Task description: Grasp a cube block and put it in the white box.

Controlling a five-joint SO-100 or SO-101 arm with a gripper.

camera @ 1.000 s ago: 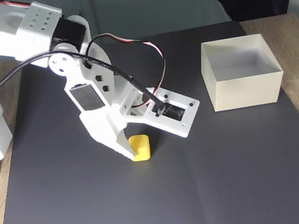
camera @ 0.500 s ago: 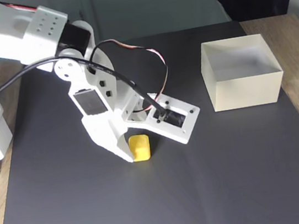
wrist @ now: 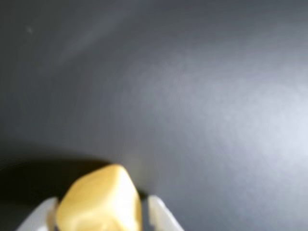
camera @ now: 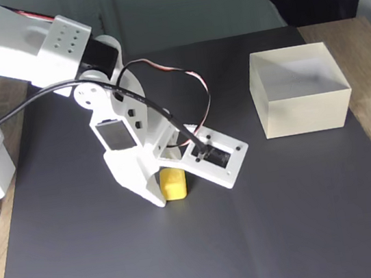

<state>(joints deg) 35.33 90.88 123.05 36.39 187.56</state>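
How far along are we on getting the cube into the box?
Early stage. Done: the gripper is down at the cube block, and in the wrist view the cube sits between the fingers. In hand: closing for the grasp; I cannot tell whether it is firm. Left: lift, carry to the white box, which holds nothing, and release.

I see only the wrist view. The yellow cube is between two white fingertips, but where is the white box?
Observer: In the fixed view the white box stands to the right of the gripper, apart from it, on the dark mat.
Operator: Is the box empty?
Observer: Its visible inside looks bare and pale.
Operator: Is the cube lifted?
Observer: No, the cube block seems to rest on the mat, one white finger on its left.
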